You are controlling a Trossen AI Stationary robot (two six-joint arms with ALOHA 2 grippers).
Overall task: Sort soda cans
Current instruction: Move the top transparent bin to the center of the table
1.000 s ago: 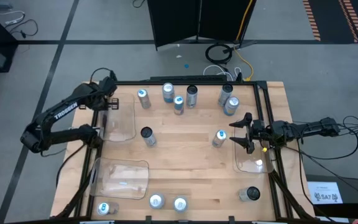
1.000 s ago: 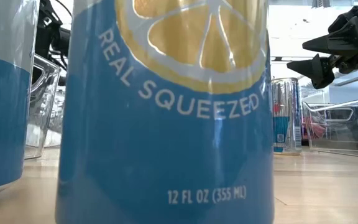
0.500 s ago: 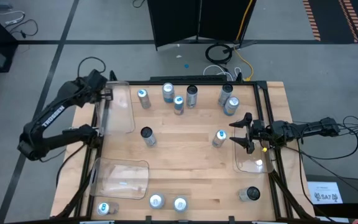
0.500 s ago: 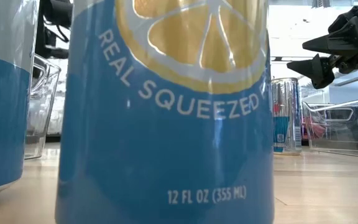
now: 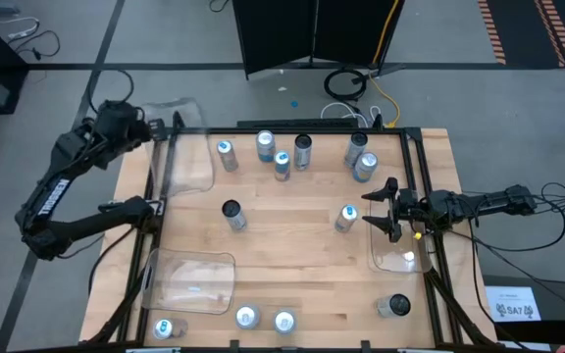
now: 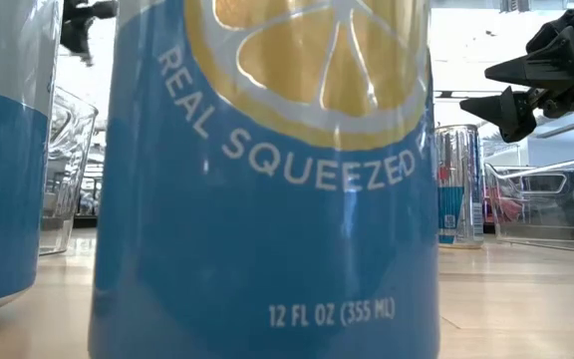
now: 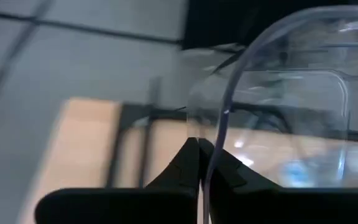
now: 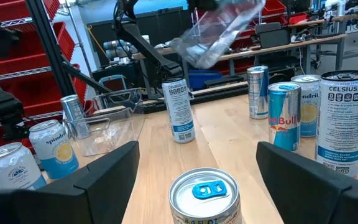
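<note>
- left gripper (image 5: 155,130): jaws clenched on the rim of a clear plastic tray (image 5: 186,157), off the table's far-left corner, about 10 o'clock from table centre. the tray hangs tilted over that corner; in the left wrist view its thin curved edge (image 7: 219,118) runs between the dark fingers (image 7: 188,155).
- right gripper (image 5: 383,209): jaws released, spread wide, holding nothing, at 3 o'clock near the table's right edge.
- a slim blue-marked can (image 5: 346,218) stands upright just beside the right gripper's fingertips; in the right wrist view its silver top with blue tab (image 8: 204,190) sits between the fingers, not touched.
- second clear tray (image 5: 400,257) lies just beside and under the right gripper.
- six soda cans (image 5: 281,165) at 12 o'clock; a dark can (image 5: 231,213) at 9 o'clock.
- third clear tray (image 5: 194,281) at 7 o'clock; three cans (image 5: 246,318) along the near edge, one dark can (image 5: 394,307) at 5 o'clock.
- low view: a blue lemon-printed can (image 6: 267,179) fills the foreground.
</note>
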